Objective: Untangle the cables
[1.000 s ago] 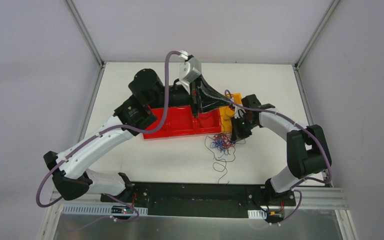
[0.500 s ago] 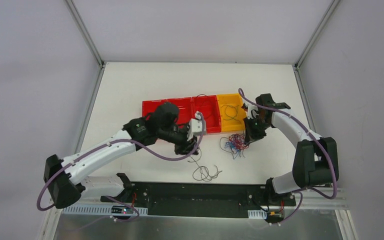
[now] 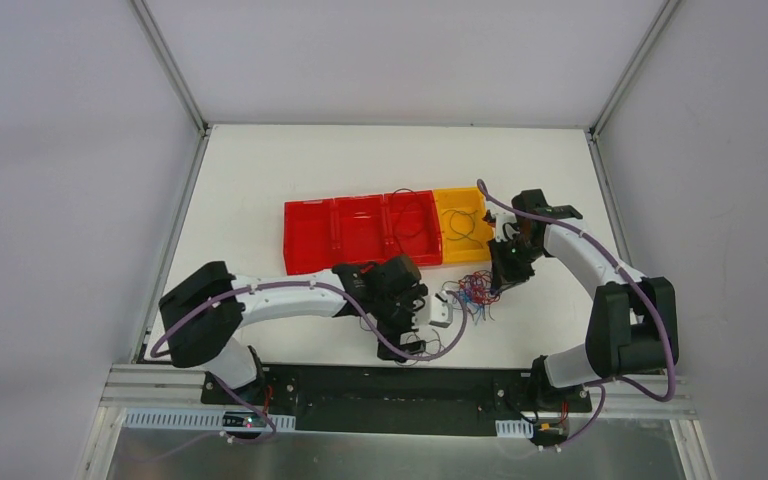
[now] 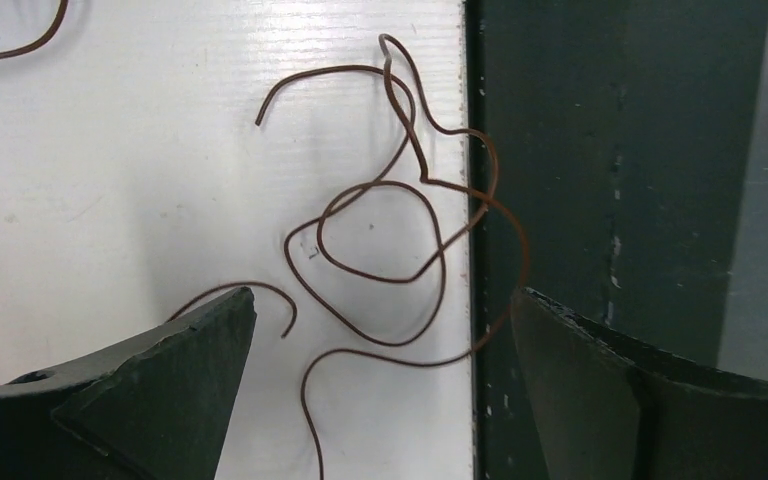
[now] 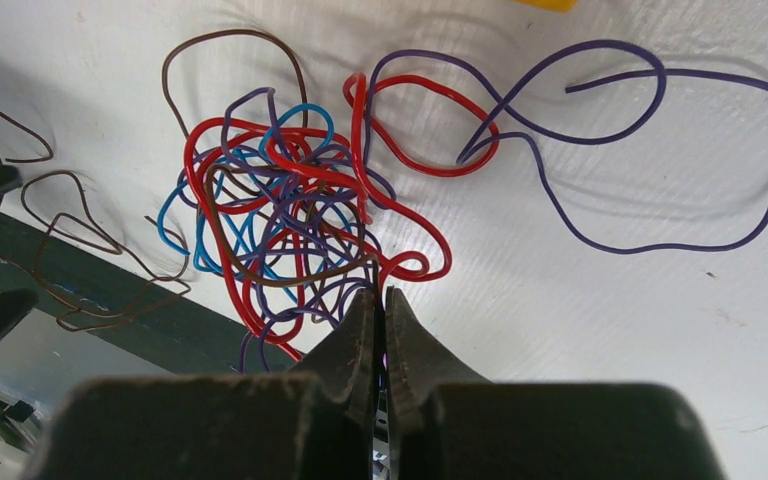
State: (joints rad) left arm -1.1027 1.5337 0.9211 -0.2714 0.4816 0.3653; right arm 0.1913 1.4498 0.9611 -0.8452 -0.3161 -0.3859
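On the white table (image 3: 260,170), the tangle (image 5: 290,215) of red, blue and purple wires lies just near of the yellow bin (image 3: 457,192). The right gripper (image 5: 380,300) is pinched shut on its edge. A brown wire (image 4: 390,260) lies loose under the wide-open, empty left gripper (image 4: 382,300). I'd draw one outer strand out slowly, keeping the tangle pinned.

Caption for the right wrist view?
Right tool, shut, at the edge of a red, blue and purple cable tangle on the table.

White table (image 3: 260,160), plain grey walls (image 3: 60,150) (2 metal corner posts (image 3: 168,65)), even light.
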